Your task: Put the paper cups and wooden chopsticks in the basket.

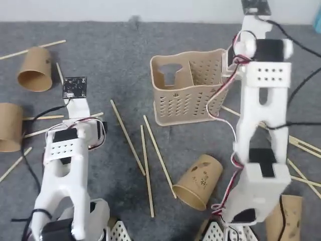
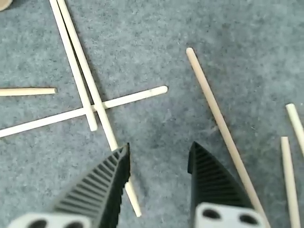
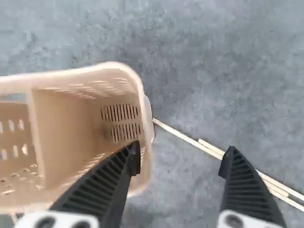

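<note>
Paper cups lie on their sides across the grey mat (image 1: 125,50). The first cup (image 1: 35,69) is at the far left and the second cup (image 1: 10,127) is at the left edge, nearer the arms. The third cup (image 1: 199,182) lies in front of the basket, and the fourth cup (image 1: 286,218) is partly hidden by the base of the right arm (image 1: 261,150).

The basket (image 1: 185,103) stands upright near the middle of the mat. It is tan with perforated walls and is split into two compartments.

Wooden chopsticks are scattered loose on the mat. Three long chopsticks (image 1: 147,170) lie between the left arm (image 1: 65,165) and the third cup, and more chopsticks (image 1: 301,145) lie to the right of the basket.

The left gripper (image 2: 160,147) hangs low over the mat with its fingers spread and nothing between them. Just beyond it a pair of sticks (image 2: 76,71) lies side by side, and one of the pair runs under a finger. A crossing stick (image 2: 128,98) lies across the pair, and a long stick (image 2: 216,114) lies beside the other finger.

The right gripper (image 3: 183,147) is also spread and holds nothing. It hangs at the basket's (image 3: 85,76) right end, with one finger over the end wall and the other out over the mat. Thin sticks (image 3: 190,138) lie on the mat beside that wall.
</note>
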Robot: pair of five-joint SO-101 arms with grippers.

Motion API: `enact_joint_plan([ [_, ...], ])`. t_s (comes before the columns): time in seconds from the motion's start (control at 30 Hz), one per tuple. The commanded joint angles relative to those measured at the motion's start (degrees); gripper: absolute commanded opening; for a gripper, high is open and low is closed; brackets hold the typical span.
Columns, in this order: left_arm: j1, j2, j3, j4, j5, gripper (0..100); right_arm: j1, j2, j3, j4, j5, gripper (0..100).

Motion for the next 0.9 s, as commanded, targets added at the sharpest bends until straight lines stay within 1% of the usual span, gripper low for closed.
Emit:
enact_joint_plan([
  [0.0, 0.1, -2.4, -0.3, -1.4, -0.1, 19, -0.2, -9.5, -1.2, 2.4, -0.6, 27.4],
  [0.1, 0.1, -2.4, -0.3, -1.4, 0.0, 19, 1.5, -15.6, 5.3, 2.4, -0.6, 27.3],
  [0.17, 0.0, -2.5, -0.4, -1.4, 0.0, 19, 2.1, -20.2, 10.9, 2.4, -0.6, 25.1],
  [0.2, 0.0, -2.5, -0.5, -1.4, 0.1, 19, 2.2, -22.7, 14.1, 2.4, -0.6, 21.9],
  [0.27, -1.7, -2.5, -1.6, -1.4, 0.3, 19, 2.2, -27.8, 20.7, 2.4, -0.6, 12.1],
  [0.33, -4.9, -2.5, -3.4, -1.3, 2.9, 19, 2.2, -32.6, 27.3, 2.2, -0.2, 2.3],
  [0.37, -6.7, -2.5, -4.4, -1.3, 4.1, 19, 2.2, -34.6, 30.2, 2.1, -0.2, 0.0],
  [0.47, -11.6, -2.5, -7.9, -0.3, 5.8, 19, 4.2, -40.5, 39.5, 2.1, -0.2, 5.9],
  [0.57, -15.0, -2.5, -10.9, 2.3, 5.7, 19, 7.6, -44.0, 46.0, 2.0, 0.7, 7.5],
  [0.7, -19.0, -2.0, -16.0, 6.7, 5.7, 19, 12.4, -45.1, 54.1, 1.8, 9.5, 7.5],
  [0.77, -20.5, -1.9, -18.6, 7.9, 5.7, 19, 14.8, -45.1, 58.5, -0.7, 14.4, 7.5],
  [0.87, -21.3, -1.8, -20.4, 5.9, 6.0, 19, 17.6, -45.1, 66.8, -7.3, 18.7, 7.5],
])
